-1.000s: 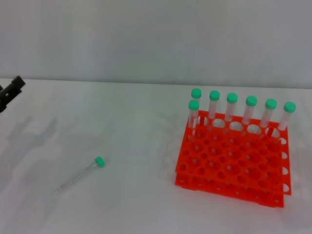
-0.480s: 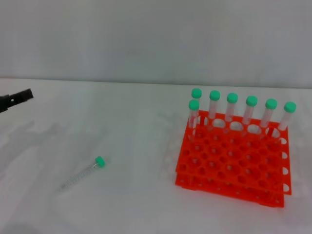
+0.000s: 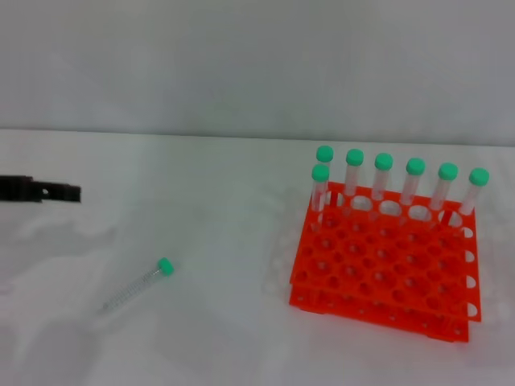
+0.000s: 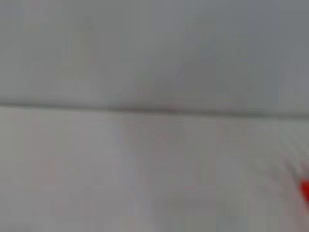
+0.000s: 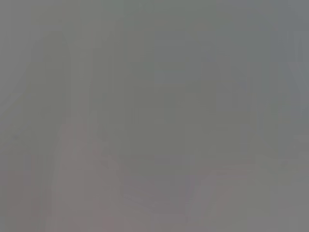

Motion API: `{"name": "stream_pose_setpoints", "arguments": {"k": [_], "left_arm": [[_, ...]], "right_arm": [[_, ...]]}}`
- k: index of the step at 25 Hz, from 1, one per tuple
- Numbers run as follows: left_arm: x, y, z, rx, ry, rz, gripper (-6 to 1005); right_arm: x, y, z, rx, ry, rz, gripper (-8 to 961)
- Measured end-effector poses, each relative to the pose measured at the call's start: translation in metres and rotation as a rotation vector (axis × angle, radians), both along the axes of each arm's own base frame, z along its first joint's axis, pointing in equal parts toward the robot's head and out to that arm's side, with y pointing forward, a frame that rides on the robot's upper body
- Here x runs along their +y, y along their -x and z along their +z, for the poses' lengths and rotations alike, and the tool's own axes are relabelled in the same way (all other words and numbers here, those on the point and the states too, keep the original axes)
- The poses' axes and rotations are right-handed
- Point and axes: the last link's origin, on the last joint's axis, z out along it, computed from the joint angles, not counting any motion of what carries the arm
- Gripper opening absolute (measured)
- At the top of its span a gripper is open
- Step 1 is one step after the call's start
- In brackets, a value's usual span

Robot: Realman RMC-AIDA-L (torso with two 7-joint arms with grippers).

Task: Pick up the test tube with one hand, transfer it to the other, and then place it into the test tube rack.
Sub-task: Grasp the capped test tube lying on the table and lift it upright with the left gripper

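A slim clear test tube with a green cap lies flat on the white table at the front left, cap toward the rack. The orange-red test tube rack stands at the right with several green-capped tubes upright in its back rows. My left gripper reaches in from the left edge as a black finger, above and behind the lying tube and well apart from it. A sliver of the rack shows at the edge of the left wrist view. My right gripper is out of view.
A grey wall runs behind the white table. The right wrist view shows only a plain grey blur.
My left gripper has moved in from the left edge toward the right and a little lower. The lying tube and the rack have not moved.
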Motion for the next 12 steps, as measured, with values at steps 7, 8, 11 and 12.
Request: {"name": "stream_pose_setpoints", "arguments": {"k": [7,8,11,12], "left_arm": [[0.008,-0.026,-0.011,0.111,0.206,-0.016,850],[0.01,-0.029,-0.012,0.133,0.233,-0.024,848],[0.013,-0.036,-0.016,0.175,0.283,-0.045,843],[0.014,-0.038,-0.018,0.19,0.302,-0.056,841]], "right_arm": [[-0.003,-0.002,0.0,0.0,-0.003,-0.003,777],[-0.004,-0.002,0.0,0.0,-0.003,-0.003,777],[-0.005,-0.004,0.0,0.001,-0.003,-0.007,776],[-0.006,-0.004,0.0,0.001,-0.002,-0.009,775]]}}
